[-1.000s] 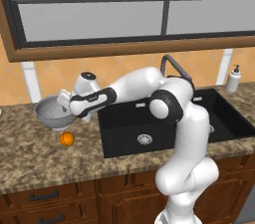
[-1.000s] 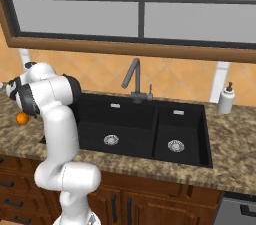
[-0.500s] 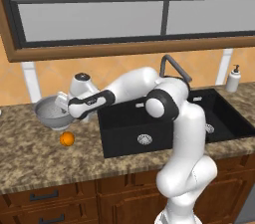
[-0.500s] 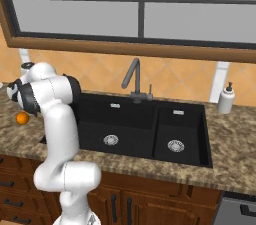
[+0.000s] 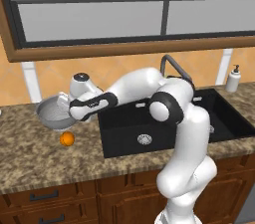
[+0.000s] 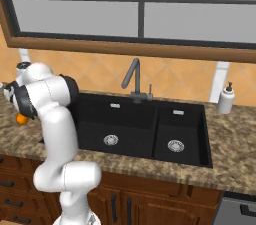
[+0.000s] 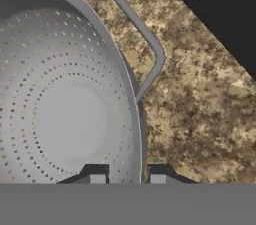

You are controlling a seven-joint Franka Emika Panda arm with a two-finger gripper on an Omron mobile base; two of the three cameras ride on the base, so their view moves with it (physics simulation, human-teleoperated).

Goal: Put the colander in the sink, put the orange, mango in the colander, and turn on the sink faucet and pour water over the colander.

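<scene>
Over on the left, the colander (image 5: 54, 113) sits on the granite counter (image 5: 30, 158), well apart from where it belongs, with the orange (image 5: 66, 139) lying on the stone just in front of it. The gripper (image 7: 127, 178) hangs right at the colander's rim; from the hand view its fingertips (image 7: 97, 178) straddle the rim's edge, one inside the bowl and one outside, already pinched shut on it as far as I can judge. So the first step is in hand: grabbing the colander. Next it needs to lift and carry it right into the sink (image 5: 164, 128) under the faucet (image 6: 134, 79). I can read no brand or writing anywhere.
</scene>
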